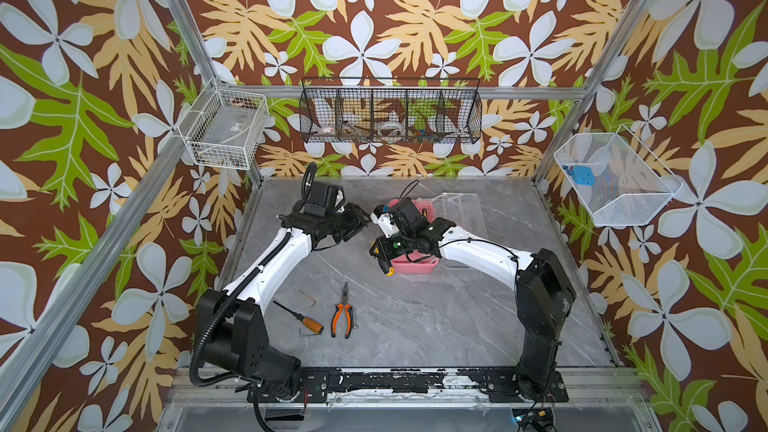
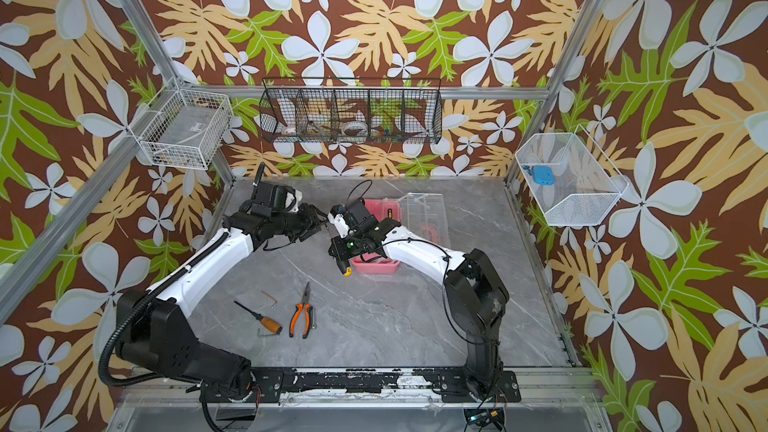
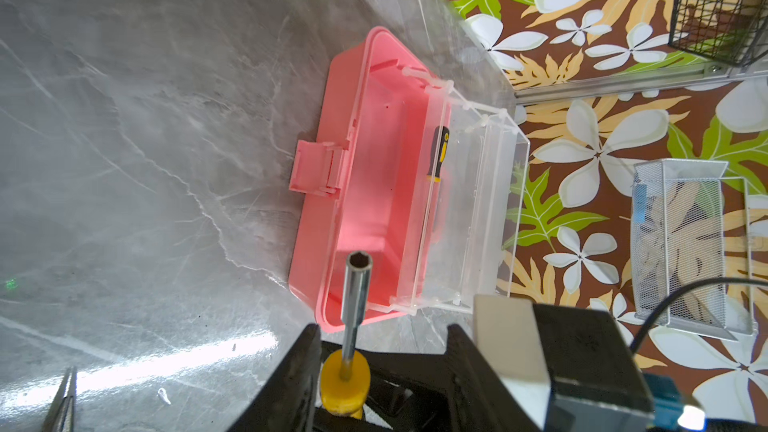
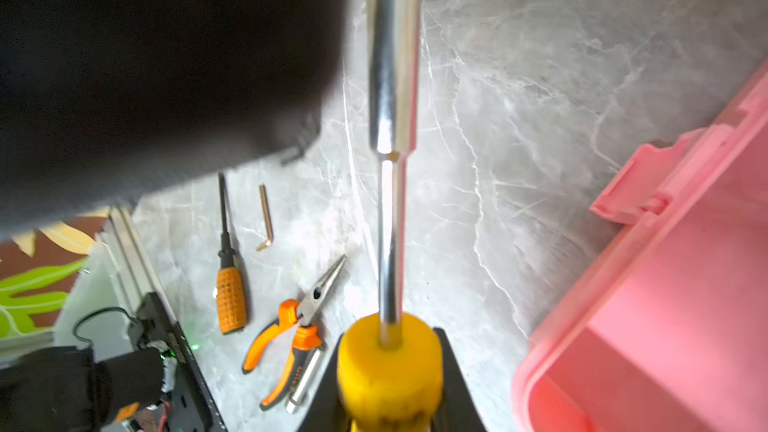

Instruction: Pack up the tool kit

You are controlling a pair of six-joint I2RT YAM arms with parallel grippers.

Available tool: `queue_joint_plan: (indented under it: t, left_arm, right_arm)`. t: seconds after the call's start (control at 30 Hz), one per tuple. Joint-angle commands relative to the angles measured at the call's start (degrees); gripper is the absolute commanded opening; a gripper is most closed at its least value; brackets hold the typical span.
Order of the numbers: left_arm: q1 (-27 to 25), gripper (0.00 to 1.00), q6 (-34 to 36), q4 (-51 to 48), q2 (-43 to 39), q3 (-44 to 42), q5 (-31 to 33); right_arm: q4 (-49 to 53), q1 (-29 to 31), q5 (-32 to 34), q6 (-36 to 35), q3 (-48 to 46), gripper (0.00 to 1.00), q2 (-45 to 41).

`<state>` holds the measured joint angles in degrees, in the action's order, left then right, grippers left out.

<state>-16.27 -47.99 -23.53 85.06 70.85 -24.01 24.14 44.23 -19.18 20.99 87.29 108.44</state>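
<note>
Right end effector pinches the yellow handle of a driver, whose steel shaft juts out past its fingers, above the worktop. Left end effector stands spread. The driver's handle end sits between its fingers, close against one finger, and I cannot tell whether they touch. Both hang just off the latch side of the pink case. It sits back right with its clear lid folded open toward the right wall. A black-yellow screwdriver lies along its hinge side. Pliers, an orange screwdriver and a hex key lie front left, with bare worktop between them and the case.
</note>
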Motion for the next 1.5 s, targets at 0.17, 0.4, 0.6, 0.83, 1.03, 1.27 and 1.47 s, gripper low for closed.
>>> queue_joint_plan:
  t: [0.17,0.4,0.6,0.83,1.03,1.27,1.47]
  left_arm:
    - [8.89,0.62,2.71,-0.82,-4.53,-0.89,-2.39]
    - [11.7,0.72,7.6,-7.66,-0.93,-0.08,-4.56]
    - [11.7,0.71,9.69,-9.45,0.04,-1.33,-9.28]
    - [11.7,0.64,13.2,-15.58,-1.49,-3.66,-13.62]
    - [11.6,0.62,13.94,-17.38,-3.4,-5.95,-14.43]
    - [11.61,0.36,11.82,-14.63,-3.98,-7.52,-14.87]
    - [11.61,0.14,7.8,-9.84,-3.93,-10.22,-16.4]
  right_arm:
    - [9.46,1.97,10.23,-13.45,2.9,0.0,-0.08]
    - [9.57,7.22,22.08,-25.31,4.46,0.0,-0.72]
    - [5.26,13.16,33.16,-35.94,2.07,0.0,-3.28]
    - [5.13,14.09,38.16,-38.94,2.94,0.0,-2.21]
    - [5.39,15.35,40.29,-40.26,4.76,0.0,0.02]
    - [6.06,17.09,41.54,-40.29,6.82,0.0,2.79]
    - [6.14,18.63,43.35,-40.71,8.24,0.0,4.44]
